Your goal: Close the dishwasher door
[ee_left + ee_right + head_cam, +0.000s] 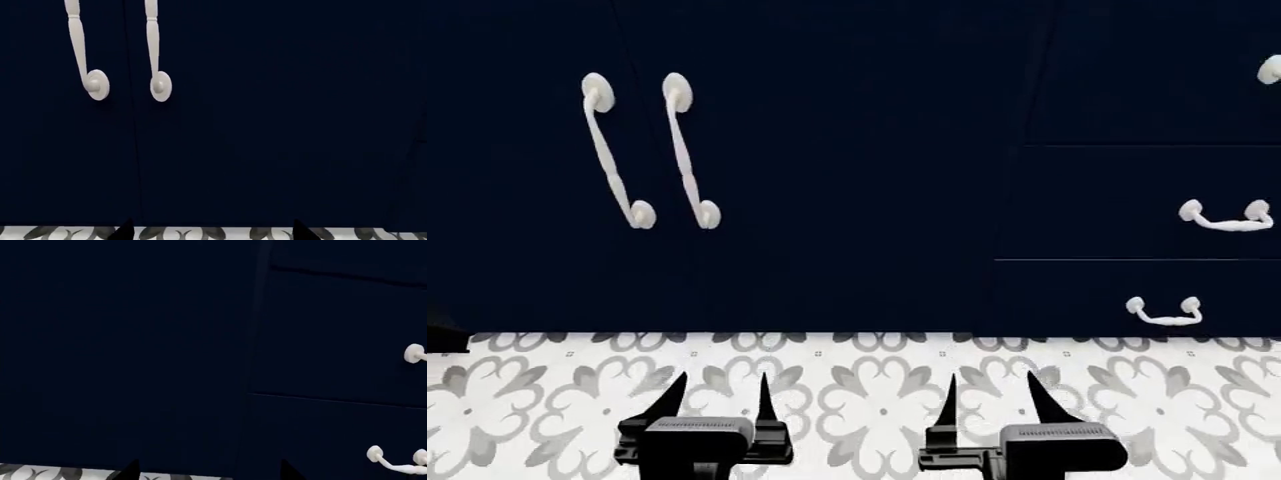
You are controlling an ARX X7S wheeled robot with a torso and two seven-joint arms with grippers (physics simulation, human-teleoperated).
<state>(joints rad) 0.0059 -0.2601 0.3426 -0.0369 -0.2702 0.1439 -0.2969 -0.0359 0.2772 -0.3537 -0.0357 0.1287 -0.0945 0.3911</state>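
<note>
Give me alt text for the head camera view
Two open black grippers, left and right, hover over patterned grey-and-white floor tiles, facing navy cabinet doors with white twisted handles and drawers. No dishwasher door is visible.

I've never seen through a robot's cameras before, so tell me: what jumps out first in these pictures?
The navy blue cabinet fronts fill most of every view, and against them stand two white twisted handles side by side at the head view's left. At the right, smaller white drawer handles sit on stacked drawers. Below, a grey-and-white patterned floor runs under two open black grippers, left and right.
</note>
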